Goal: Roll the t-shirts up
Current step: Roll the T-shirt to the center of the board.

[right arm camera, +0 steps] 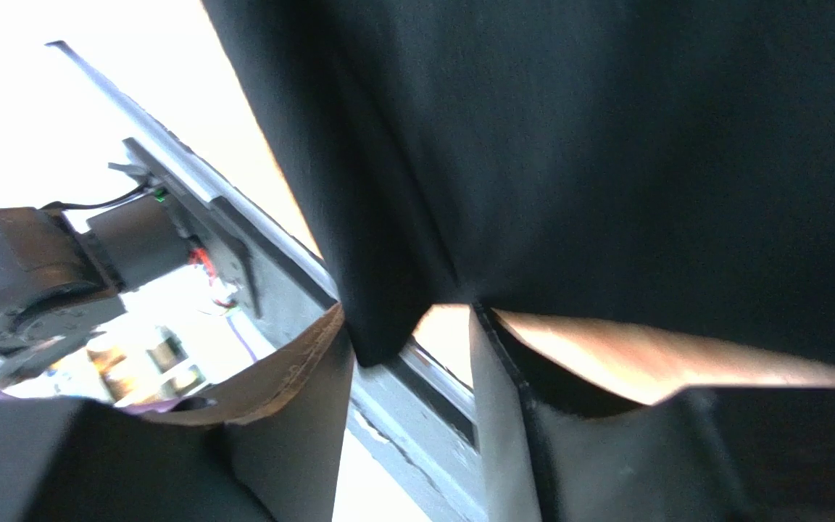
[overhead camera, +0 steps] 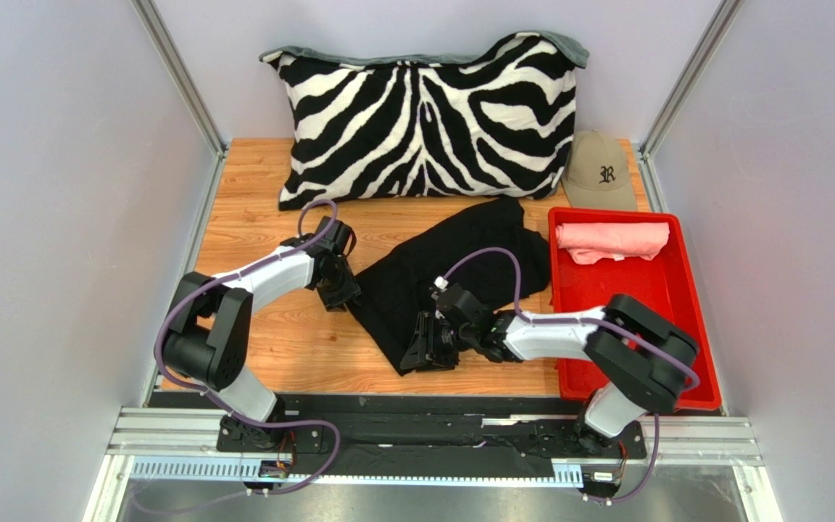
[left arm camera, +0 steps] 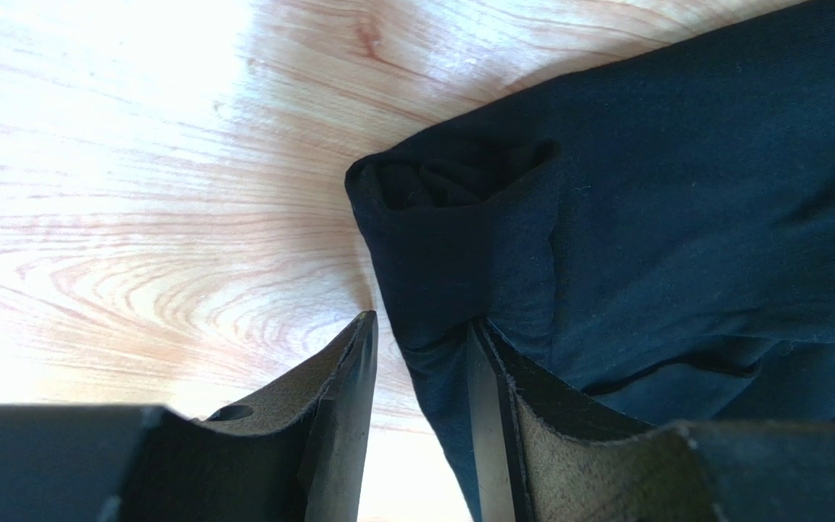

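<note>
Top external view: both grippers meet the black t-shirt (overhead camera: pixel 465 266) at mid-frame.
Left gripper (left arm camera: pixel 422 326) is spread astride its folded edge, seemingly not pinching. Right gripper (right arm camera: pixel 406 315) is spread, a cloth corner between its jaws. The pink t-shirt (overhead camera: pixel 612 239) lies in the red tray (overhead camera: pixel 661 277), right.

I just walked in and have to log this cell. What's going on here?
A two-armed robot is handling the black t-shirt, which lies rumpled on the wooden table. The left gripper stands open around the shirt's left edge. The right gripper, also open, has the shirt's near corner between its fingers. Neither is clamped on the cloth at this moment. The pink t-shirt already lies rolled in the red tray on the right.
</note>
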`<act>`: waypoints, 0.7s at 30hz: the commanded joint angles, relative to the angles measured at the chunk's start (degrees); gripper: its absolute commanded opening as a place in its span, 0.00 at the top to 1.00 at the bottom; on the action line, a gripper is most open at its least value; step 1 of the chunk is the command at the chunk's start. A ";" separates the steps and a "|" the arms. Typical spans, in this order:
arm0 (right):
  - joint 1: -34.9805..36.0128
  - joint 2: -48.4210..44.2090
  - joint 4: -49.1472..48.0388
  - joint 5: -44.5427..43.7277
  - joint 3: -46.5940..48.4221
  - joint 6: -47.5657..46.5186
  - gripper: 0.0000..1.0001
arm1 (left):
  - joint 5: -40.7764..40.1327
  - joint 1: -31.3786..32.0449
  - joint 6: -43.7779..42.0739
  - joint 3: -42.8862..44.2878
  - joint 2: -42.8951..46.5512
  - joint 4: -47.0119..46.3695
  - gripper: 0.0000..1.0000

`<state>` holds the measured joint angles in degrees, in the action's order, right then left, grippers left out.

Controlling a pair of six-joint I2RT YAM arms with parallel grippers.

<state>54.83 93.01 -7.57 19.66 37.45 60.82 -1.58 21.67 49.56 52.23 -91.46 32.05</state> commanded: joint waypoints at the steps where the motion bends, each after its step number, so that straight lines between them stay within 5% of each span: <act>1: 3.78 -9.58 14.84 -12.43 2.71 -7.11 0.51 | -2.19 -0.05 -0.08 2.00 -0.56 2.84 0.56; 8: 13.54 -12.34 31.20 -36.06 14.90 -16.77 0.49 | -1.84 -0.05 -0.52 2.35 -0.74 3.10 0.56; 21: 20.58 8.84 30.25 -46.03 36.72 -43.05 0.48 | -1.05 -0.05 -1.13 2.97 -1.61 3.28 0.56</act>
<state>74.67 98.35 23.49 -21.82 70.46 27.24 -2.13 21.67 49.32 53.49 -92.23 34.15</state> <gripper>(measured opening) 0.525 0.440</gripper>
